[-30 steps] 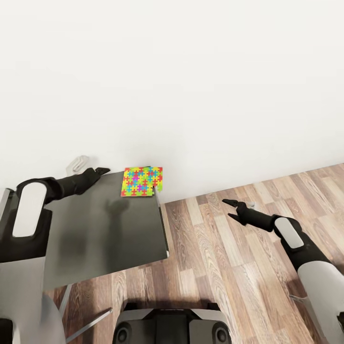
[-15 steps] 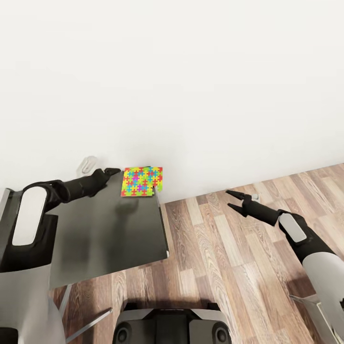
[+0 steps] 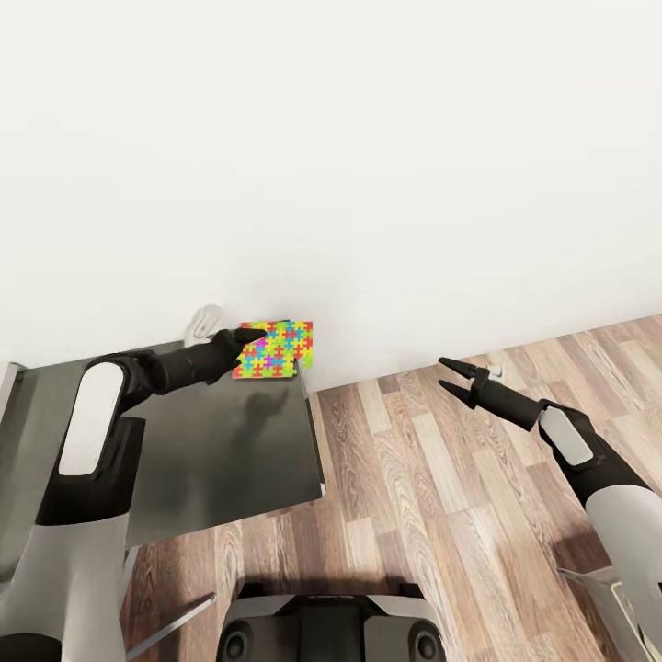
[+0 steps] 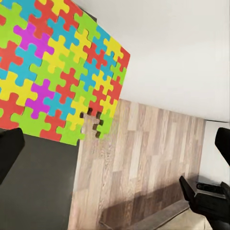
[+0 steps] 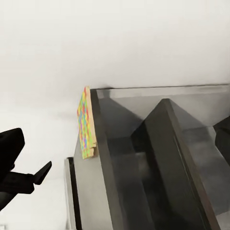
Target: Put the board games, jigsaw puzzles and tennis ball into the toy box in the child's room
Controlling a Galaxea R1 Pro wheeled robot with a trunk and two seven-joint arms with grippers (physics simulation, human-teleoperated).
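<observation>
Where dark matte table [image 3: 221, 441] ends, glossy interlocking jigsaw puzzles [image 3: 274, 349], both fingers spread, empty.

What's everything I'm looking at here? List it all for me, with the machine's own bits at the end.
jigsaw puzzles: a stack, seemingly two, multicoloured (yellow, pink, green, blue, red), lying flat on the far right corner of the table, next to the wall; one corner juts past the table edge.
table: one, dark grey top, at the left of the head view.
floor: brown wood planks, to the right of the table.
wall: one, plain white, behind the table.
left gripper: one, black, fingers apart, at the near left edge of the puzzles, holding nothing.
right gripper: one, black, fingers apart, empty, raised above the floor.
robot base: grey and black, at the bottom of the head view.
</observation>
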